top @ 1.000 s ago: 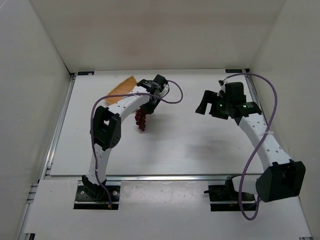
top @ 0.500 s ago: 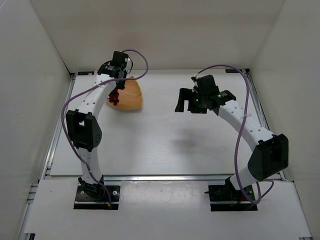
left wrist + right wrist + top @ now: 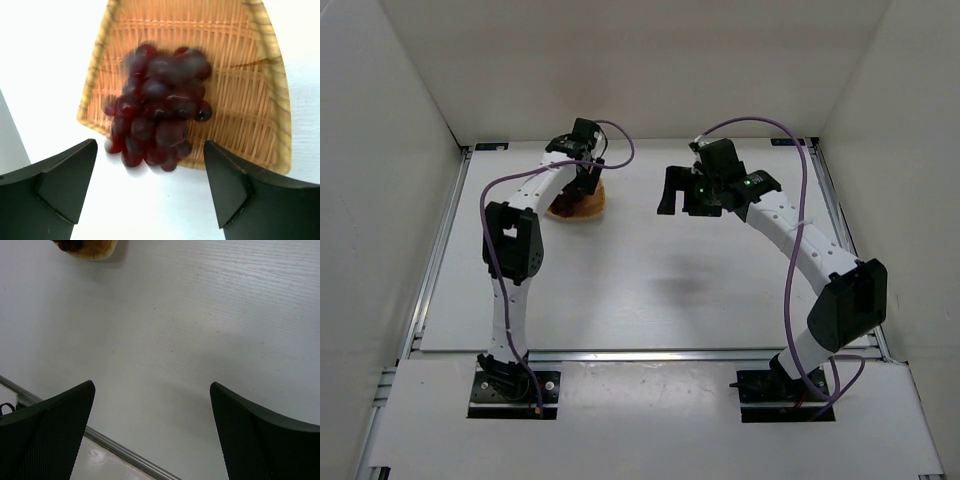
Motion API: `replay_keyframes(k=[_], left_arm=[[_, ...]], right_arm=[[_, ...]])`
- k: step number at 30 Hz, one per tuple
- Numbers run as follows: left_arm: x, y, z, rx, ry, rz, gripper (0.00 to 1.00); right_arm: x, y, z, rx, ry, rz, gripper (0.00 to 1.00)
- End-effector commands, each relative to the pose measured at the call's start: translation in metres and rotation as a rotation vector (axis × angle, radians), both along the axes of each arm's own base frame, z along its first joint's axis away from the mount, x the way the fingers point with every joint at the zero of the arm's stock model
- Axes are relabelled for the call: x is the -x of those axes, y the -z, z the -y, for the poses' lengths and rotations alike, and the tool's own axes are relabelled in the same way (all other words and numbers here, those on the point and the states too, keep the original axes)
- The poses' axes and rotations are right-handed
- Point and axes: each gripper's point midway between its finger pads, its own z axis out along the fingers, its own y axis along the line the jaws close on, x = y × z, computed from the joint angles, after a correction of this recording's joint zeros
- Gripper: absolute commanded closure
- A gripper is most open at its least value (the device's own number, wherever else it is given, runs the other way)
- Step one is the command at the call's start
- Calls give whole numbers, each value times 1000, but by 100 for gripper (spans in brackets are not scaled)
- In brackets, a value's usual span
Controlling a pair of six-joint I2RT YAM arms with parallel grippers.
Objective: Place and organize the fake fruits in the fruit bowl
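Observation:
The fake fruits, a bunch of dark purple grapes (image 3: 157, 112), lie blurred on the near, wide end of the fruit bowl (image 3: 240, 100), a woven orange-tan dish. A few grapes hang over its rim onto the white table. My left gripper (image 3: 150, 187) hovers just above them, open, with nothing between its fingers (image 3: 65, 182). From above, the left gripper (image 3: 582, 178) covers much of the fruit bowl (image 3: 593, 204) at the back left. My right gripper (image 3: 678, 203) is open and empty over the table, right of the bowl; its own view catches the fruit bowl (image 3: 95, 250) at the top left.
White walls enclose the table on three sides. A metal rail (image 3: 115, 445) runs along a table edge below the right gripper. Purple cables loop over both arms (image 3: 800, 250).
My left arm carried the grapes from mid-table back to the bowl, then opened and let them go. The right arm swung left and farther back.

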Motion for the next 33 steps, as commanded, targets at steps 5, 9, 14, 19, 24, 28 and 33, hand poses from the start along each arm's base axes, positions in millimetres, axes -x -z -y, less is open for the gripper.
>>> replay_keyframes(k=[5,9,14,19,24,28,33], left_arm=[[26,-175,-20,137,-90,379,0],[61,-222,-62,162,-161,477,0],[115,-189,-133,85,-290,399,0],[176,-121,-191,70,-453,244,0],[227,-73,-207,130,-561,136,0],[254,-41,-204,170,-607,62,0],[259,-35,-214,170,-623,36,0]], right_arm=[[5,-28,22,24,35,76,0],[14,-14,60,75,120,48,0],[32,27,148,222,373,-76,0],[52,38,212,316,566,-119,0],[62,38,249,394,685,-132,0],[68,45,256,415,711,-158,0],[66,59,254,417,714,-200,0]])
